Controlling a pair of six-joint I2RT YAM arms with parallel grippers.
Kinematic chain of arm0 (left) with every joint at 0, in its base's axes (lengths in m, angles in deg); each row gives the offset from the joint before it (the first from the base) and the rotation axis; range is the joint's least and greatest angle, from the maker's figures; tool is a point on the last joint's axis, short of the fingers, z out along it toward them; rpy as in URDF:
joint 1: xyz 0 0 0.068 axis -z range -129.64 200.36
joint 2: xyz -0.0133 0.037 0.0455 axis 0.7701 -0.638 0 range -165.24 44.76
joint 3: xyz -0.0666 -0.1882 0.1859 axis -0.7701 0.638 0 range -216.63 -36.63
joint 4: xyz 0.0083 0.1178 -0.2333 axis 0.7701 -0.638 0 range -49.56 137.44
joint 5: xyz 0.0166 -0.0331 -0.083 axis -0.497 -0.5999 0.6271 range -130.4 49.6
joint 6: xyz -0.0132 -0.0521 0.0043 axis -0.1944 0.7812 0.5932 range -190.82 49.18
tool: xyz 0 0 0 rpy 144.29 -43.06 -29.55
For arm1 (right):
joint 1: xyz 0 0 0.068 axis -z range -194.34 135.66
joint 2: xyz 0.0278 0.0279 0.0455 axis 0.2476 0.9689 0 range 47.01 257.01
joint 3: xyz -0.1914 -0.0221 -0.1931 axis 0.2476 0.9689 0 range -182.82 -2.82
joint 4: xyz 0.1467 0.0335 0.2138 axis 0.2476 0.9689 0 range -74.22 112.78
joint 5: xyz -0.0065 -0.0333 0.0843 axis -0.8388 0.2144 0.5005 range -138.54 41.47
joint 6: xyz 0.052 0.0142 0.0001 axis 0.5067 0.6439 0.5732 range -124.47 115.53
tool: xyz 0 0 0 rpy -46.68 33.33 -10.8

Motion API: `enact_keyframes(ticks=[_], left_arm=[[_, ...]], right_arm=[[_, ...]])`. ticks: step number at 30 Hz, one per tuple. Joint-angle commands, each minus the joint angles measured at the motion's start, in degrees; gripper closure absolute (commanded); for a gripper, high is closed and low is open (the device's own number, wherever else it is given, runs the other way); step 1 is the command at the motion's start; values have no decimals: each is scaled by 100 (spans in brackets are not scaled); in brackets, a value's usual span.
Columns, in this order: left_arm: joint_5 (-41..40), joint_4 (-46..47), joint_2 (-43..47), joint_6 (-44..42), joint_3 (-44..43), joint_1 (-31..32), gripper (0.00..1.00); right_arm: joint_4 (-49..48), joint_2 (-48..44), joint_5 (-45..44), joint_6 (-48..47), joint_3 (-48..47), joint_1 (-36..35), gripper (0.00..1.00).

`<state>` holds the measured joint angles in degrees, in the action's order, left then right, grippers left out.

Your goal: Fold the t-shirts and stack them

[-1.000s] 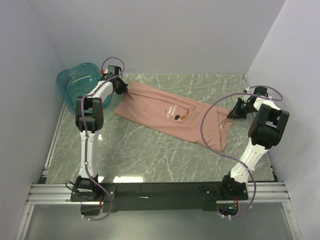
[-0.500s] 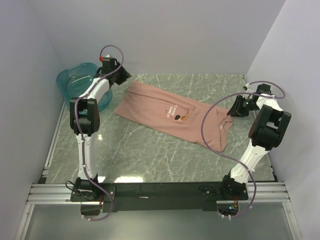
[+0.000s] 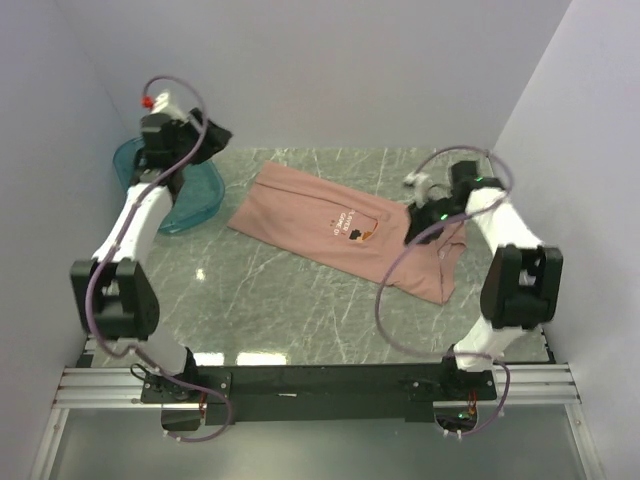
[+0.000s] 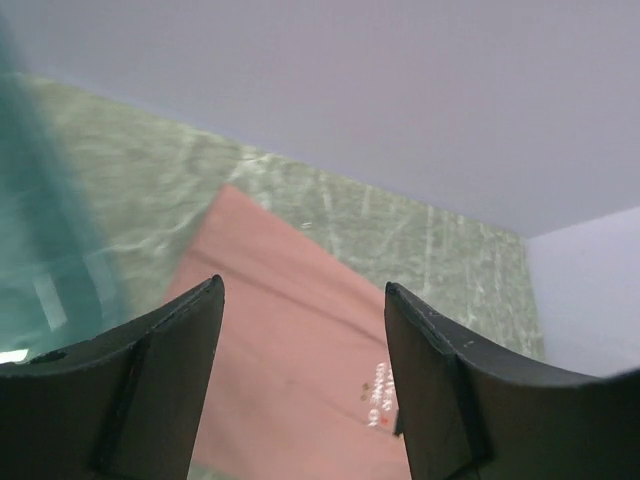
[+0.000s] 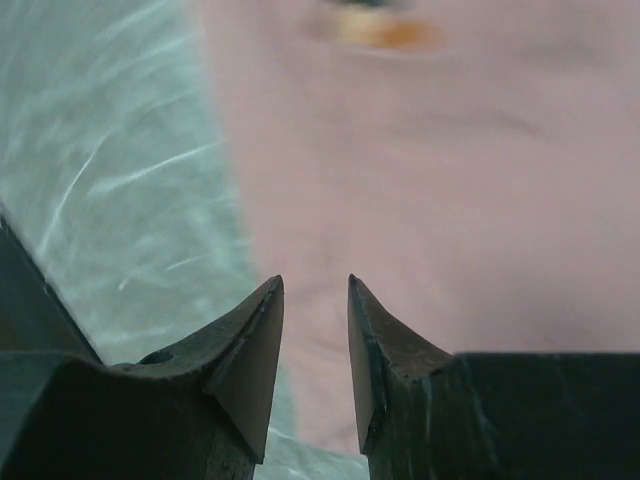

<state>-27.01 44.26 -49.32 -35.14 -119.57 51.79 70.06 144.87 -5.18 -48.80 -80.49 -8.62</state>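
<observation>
Since one second ago both arms have left the ends of the garment. The left tool (image 3: 213, 134) has risen from the shirt's far-left corner and now hangs high, jaws wide and holding nothing. The right tool (image 3: 415, 230) has swung inward from the shirt's right end, jaws opening, so far to a slim gap with no fabric between them. The dusty-pink t-shirt (image 3: 320, 222) lies where it did, a long, flat strip set diagonally on the tabletop (image 3: 270, 300). It is ahead of and below the left tool, and directly beneath the right tool, whose tips sit just over the shirt's edge in the right wrist view. The translucent teal tub (image 3: 190, 195) is below the left tool and to its left. In my judgement the stretching-out step is finished and the cloth released, so no crosswise fold has begun and stacking is still some way off. The chest graphic (image 3: 362, 235) is an orange-brown pixel figure, seen as an orange blur ahead of the right tool. The white lettering (image 4: 380, 385) beside it is too small to read. No brand mark or label is discernible.
</observation>
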Motion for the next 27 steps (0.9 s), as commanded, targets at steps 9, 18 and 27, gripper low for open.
enact_keyframes(ticks=[9,18,27], left_arm=[[568,-965,2586,-299,3106,-451,32],[665,-342,3713,448,4953,-451,32],[639,-420,3897,448,5191,-451,32]], right_arm=[[-259,-2235,-2831,-1648,2571,-1521,60],[-1383,-2738,-4281,-1350,4013,-1626,60],[-2035,-2431,-4652,-1068,4207,-1670,62]])
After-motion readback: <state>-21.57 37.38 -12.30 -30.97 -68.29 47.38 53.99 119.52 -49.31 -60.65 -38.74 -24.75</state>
